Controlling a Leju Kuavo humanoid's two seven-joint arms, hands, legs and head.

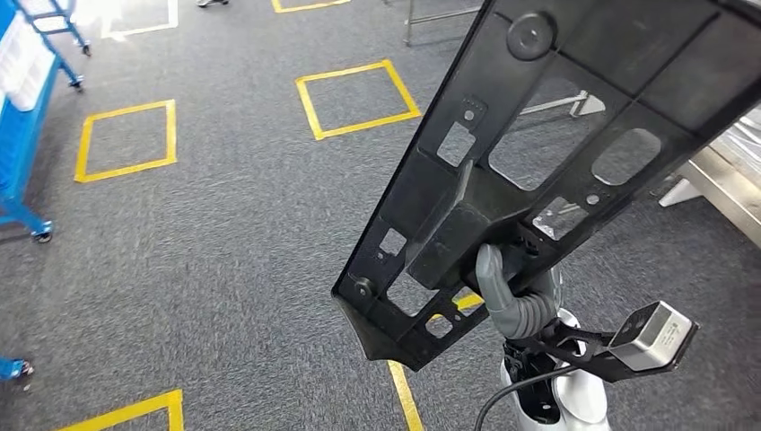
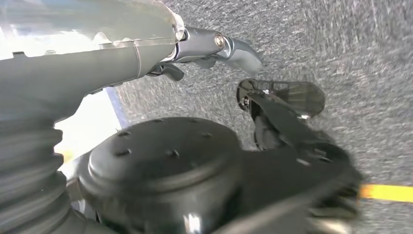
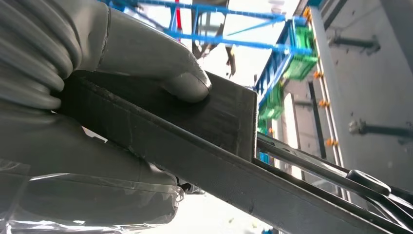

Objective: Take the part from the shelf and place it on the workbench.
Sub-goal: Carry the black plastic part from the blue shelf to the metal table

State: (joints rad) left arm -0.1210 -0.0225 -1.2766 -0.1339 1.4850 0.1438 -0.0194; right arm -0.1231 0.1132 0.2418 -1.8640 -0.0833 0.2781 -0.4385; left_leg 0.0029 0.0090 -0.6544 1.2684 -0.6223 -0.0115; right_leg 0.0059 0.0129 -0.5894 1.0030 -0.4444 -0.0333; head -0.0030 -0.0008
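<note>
The right hand (image 1: 516,301) is clamped on the black part (image 1: 538,153), a flat plastic frame with cut-out windows, holding it by a thick block near its lower end; in the right wrist view the thumb (image 3: 160,66) presses flat on that block (image 3: 214,114). The part rises from the hand and slants up and away to the right, held in the air above the grey carpet (image 1: 224,242). The left hand (image 2: 214,48) hangs over the carpet with its fingers open and nothing in them. Beyond the right hand, yellow tape squares (image 1: 357,97) mark the floor. Far off to the left of the hand stands a blue wheeled rack (image 1: 22,117); to its right, a pale bench edge (image 1: 727,184).
</note>
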